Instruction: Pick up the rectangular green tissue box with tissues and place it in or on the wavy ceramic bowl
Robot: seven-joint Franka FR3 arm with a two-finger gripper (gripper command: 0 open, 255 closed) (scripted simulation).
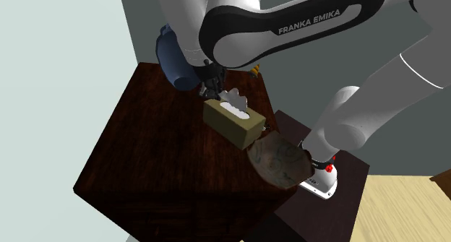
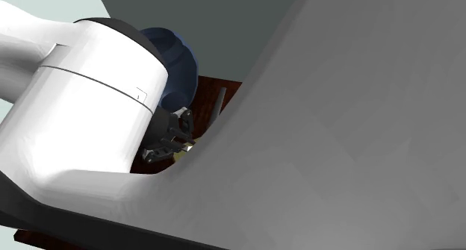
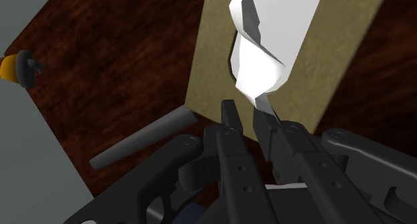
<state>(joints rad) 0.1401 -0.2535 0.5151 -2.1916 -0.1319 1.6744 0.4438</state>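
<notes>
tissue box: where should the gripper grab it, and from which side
Best across its narrow width, on the two long side walls of the olive tissue box, coming down from above. It lies top up; the white tissue is too soft, and the bowl crowds one end.

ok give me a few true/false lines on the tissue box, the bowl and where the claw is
1. The tissue box is olive-tan with white tissue sticking out. True.
2. The box lies in the bowl. False: it is beside the bowl, at its left in the shoulder view.
3. The bowl is plain white. False: it is mottled brown.
4. A dark grey rod lies on the table near the box. True.
5. The claw is over the box, by the tissue. True.
</notes>
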